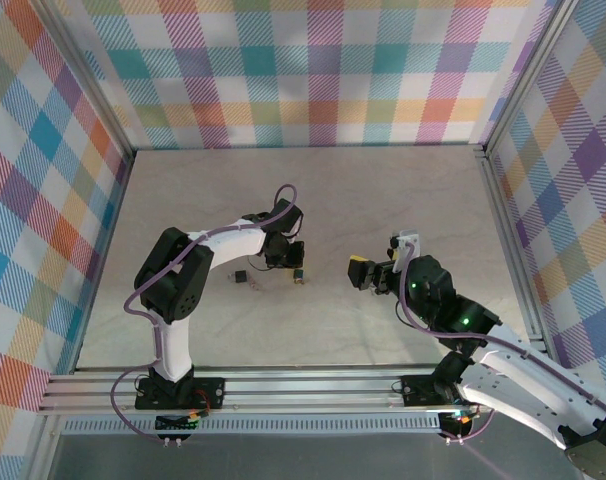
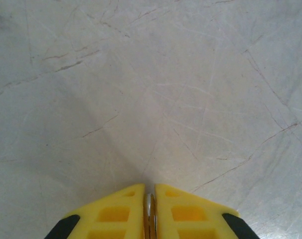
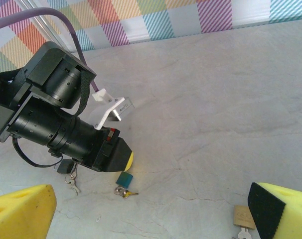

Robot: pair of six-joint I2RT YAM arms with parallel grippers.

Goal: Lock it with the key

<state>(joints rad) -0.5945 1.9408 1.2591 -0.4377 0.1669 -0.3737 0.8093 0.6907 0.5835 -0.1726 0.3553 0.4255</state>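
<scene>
The small teal padlock [image 3: 123, 178] lies on the pale, marbled grey surface [image 3: 230, 99], near the middle of the work area. Its keyhole end points toward the near edge, and a small gold-coloured key [image 3: 130, 193] sits right at that end. Whether the key is in the lock cannot be told.

In the right wrist view, the left gripper [image 3: 125, 160] is directly over this padlock. Its yellow tip is just above the teal body, and it is unclear whether the two touch. The left wrist view shows the jaws drawn almost together, pinching a thin strip of bright metal [image 2: 150, 215]. What the strip belongs to cannot be made out.

A small black padlock [image 3: 66, 166] with a bunch of silvery keys [image 3: 73, 184] lies just beside the left arm's black wrist. It is on the far side of that wrist from the right arm.

Nearer the right arm is a brass padlock [image 3: 243, 216] with a key at its lower end. It rests on the surface just beside the black-tipped yellow finger [image 3: 280, 209] of the right gripper [image 3: 152, 206]. That gripper's jaws stand wide apart with nothing between them, and they face the left arm across a stretch of bare surface.

Multi-coloured plaid walls [image 1: 313, 70] enclose the surface on three sides. An aluminium rail [image 1: 303, 385] at the near edge carries both arm bases.
</scene>
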